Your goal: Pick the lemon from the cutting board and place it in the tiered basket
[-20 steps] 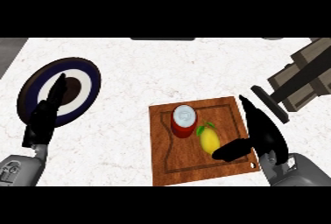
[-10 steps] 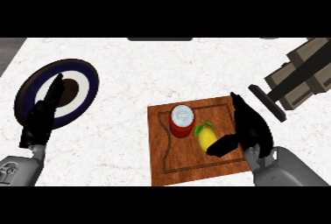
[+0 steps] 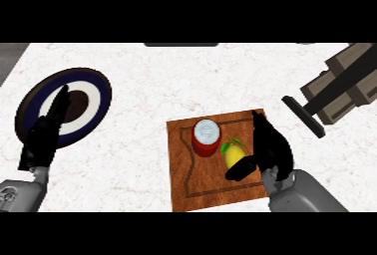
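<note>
Your right hand (image 3: 269, 149) is at the lemon (image 3: 233, 155) on the cutting board (image 3: 213, 187).
Its fingers are spread at the lemon's 3 o'clock, thumb underneath; a red can (image 3: 207, 138) stands at 10 o'clock.

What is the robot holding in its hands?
Nothing yet. The right hand is open beside the lemon, thumb near its lower end; the left hand rests open.

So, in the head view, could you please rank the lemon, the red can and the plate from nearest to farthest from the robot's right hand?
From the right hand:
1. Lemon, on the cutting board, right against the hand's thumb.
2. Red can, just left of the lemon, also on the board.
3. Plate, far across the counter at the left, by the left hand.
</note>
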